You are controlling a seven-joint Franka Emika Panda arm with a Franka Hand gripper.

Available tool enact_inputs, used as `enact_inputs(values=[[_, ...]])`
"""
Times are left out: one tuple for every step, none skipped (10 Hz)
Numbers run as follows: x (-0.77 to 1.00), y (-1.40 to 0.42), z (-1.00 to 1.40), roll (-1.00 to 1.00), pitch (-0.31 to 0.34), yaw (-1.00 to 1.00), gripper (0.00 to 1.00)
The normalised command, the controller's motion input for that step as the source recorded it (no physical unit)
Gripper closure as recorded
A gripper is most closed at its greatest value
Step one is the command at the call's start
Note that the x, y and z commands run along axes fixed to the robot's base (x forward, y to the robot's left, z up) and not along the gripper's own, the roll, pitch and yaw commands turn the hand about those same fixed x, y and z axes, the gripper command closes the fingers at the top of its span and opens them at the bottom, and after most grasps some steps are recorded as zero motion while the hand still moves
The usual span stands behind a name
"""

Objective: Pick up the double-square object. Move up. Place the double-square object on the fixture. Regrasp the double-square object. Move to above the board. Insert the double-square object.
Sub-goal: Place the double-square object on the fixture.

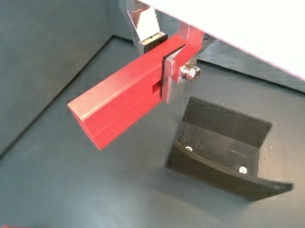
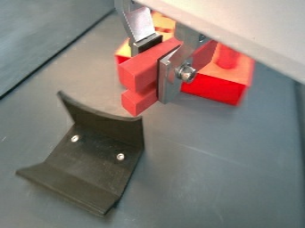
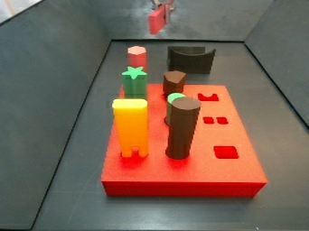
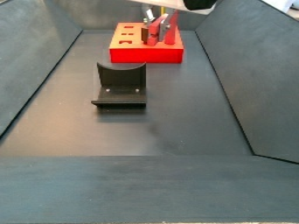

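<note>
Your pincer (image 2: 161, 61), high over worktop: flat silver plate fingers (image 2: 172, 77), dark pads, round screw head on outer plate (image 1: 187, 73). White housing above in both wrist views.

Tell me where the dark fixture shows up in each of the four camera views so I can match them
Wrist view: fixture lies below the gripper, which holds the double-square object.
Wrist view: fixture again beneath the gripper.
Side view: fixture behind the board.
Side view: fixture before the board.
Shared landmark: the board.
</note>
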Motion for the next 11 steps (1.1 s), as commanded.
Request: enact_inputs(values=[[1.0,-0.12,-0.11,0.18,0.032,1.0,1.0],[1.0,-0.1,-0.11,0.21,0.044,1.0,1.0],[1.0,-0.08,-0.1,0.2,0.056,0.79,1.0],[1.0,0.94,0.58,-1.0,0.155,0.4,1.0],[0.95,0.96,0.59,-1.0,0.171,0.27,1.0],[0.86,0.86,0.48,-1.0,0.188,0.23,1.0],[0.68,0.64,0.23,-1.0,0.211,0.18,1.0],[0.58,0.46,0.09,-1.0,0.221,0.16,1.0],[0.47,0.23,0.06,-1.0,0.25,0.11,1.0],[0.41,0.12,0.06,-1.0,0.271,0.09,1.0],[0.28,0.07,0.02,-0.91,0.284,0.03,1.0]])
